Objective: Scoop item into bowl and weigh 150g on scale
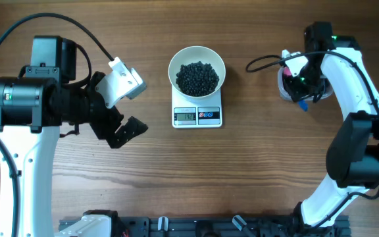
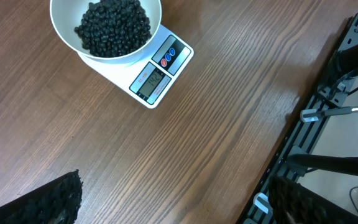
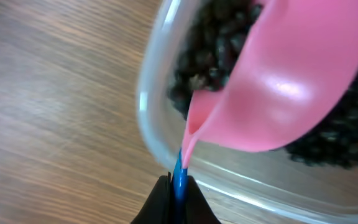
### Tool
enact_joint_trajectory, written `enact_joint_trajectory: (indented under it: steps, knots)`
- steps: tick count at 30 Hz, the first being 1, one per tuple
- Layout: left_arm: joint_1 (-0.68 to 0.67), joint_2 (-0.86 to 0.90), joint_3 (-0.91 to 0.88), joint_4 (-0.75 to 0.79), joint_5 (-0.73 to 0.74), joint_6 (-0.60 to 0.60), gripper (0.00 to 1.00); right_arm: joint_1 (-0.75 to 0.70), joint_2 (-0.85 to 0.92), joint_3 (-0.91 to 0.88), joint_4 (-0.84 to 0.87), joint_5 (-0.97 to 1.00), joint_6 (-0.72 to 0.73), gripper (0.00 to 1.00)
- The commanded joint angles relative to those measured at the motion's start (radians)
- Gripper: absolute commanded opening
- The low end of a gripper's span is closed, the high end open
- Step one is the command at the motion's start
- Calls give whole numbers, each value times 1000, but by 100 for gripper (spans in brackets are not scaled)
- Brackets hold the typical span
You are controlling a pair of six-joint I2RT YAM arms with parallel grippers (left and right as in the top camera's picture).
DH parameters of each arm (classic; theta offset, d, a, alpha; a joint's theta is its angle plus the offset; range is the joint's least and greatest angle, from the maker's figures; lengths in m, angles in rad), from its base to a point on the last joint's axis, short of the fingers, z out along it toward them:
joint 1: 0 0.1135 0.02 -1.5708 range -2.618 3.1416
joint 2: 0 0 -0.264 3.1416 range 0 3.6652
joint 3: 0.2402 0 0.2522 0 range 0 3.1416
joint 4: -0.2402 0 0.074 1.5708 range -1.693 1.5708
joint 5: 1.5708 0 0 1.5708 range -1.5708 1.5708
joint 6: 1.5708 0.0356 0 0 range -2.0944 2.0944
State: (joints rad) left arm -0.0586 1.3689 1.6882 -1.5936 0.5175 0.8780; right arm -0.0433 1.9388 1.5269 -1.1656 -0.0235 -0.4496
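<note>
The item (image 1: 197,78), a heap of small round black pieces, fills the white bowl (image 1: 217,60), which sits on the scale (image 1: 197,116) in the middle of the desk (image 1: 255,164). The scale's display and its red and blue buttons face the near edge. More of the item (image 3: 216,37) lies in a clear tub (image 3: 151,112) at the far right of the desk.

The left gripper (image 1: 117,108) hangs to the left of the scale, well apart from the bowl, with its jaws spread wide and nothing between them. Its wrist view looks down on bare wood, with the bowl and scale in the upper left corner.

The right gripper (image 3: 176,199) is over the tub, well to the right of the bowl. Its jaws are closed on the thin blue handle (image 3: 179,174) of a pink scoop (image 3: 291,81). The scoop's cup sits tilted above the dark pieces inside the tub. Whether it touches them cannot be told, since the wrist view is blurred.
</note>
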Motion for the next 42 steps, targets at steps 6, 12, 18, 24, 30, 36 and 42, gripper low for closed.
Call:
enact_joint_trajectory:
  steps: [6, 12, 18, 24, 30, 36, 42]
  knots:
    - [6, -9, 11, -1, -3, 12, 100, -53, 42, -12, -11, -318, 7, 4]
    - [6, -9, 11, -1, -3, 12, 100, -145, 42, -13, 1, -439, 4, 4]
    - [6, -9, 11, -1, -3, 12, 100, -213, 42, -13, -1, -474, -4, 4]
    - [6, -9, 11, -1, -3, 12, 100, -264, 42, -14, -18, -509, -31, 4]
    - [6, -9, 11, -1, -3, 12, 100, -306, 42, -14, -58, -509, -69, 4]
    - [6, -9, 11, -1, -3, 12, 100, -352, 42, -14, -83, -555, -75, 4]
    - [6, -9, 11, -1, -3, 12, 100, -389, 42, -14, -125, -653, -122, 4]
